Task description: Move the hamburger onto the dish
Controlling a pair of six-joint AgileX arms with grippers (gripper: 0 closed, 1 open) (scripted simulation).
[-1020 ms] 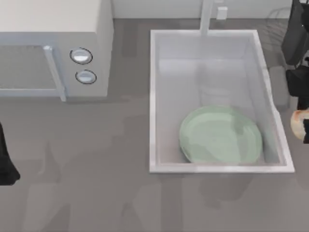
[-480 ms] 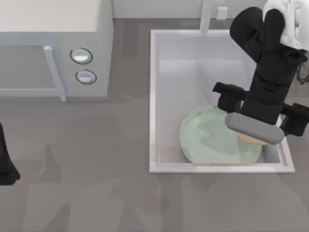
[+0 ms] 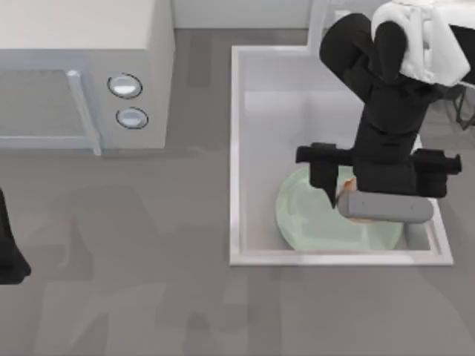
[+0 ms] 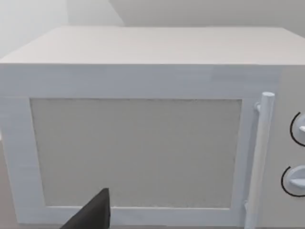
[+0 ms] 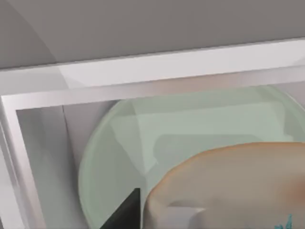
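Top view: right arm (image 3: 390, 96) coming in from upper right of frame, reaching down over the sink (image 3: 236, 148) at centre right; right gripper (image 3: 349, 200) low over the dish (image 3: 304, 215), which lies flat in the lower part of the sink basin, near its lower wall; hamburger (image 3: 346, 194) partly seen as a small orange-tan patch under the wrist, over the right half of the dish, between the dark fingers; touching the dish or just above it, cannot tell; jaws closed around the hamburger as far as visible; grey wrist camera block across the gripper hides most of it; microwave (image 3: 82, 74) at upper left, two round knobs (image 3: 125, 86) on its right panel, door handle beside them; faucet (image 3: 318, 26) at top edge of the sink; left arm (image 3: 9, 245) parked at lower left edge of frame, well apart from the sink.

Left wrist view: facing the microwave door (image 4: 136, 152), upright handle (image 4: 259, 157) at right, knobs cut by right edge; one dark finger (image 4: 95, 214) at bottom left; left jaw state cannot tell.

Right wrist view: hamburger (image 5: 233, 186) big in lower right, tan with orange rim, over the pale green dish (image 5: 124, 143); sink rim (image 5: 167, 67) across upper frame; dark finger (image 5: 126, 212) at bottom, just beside the hamburger.
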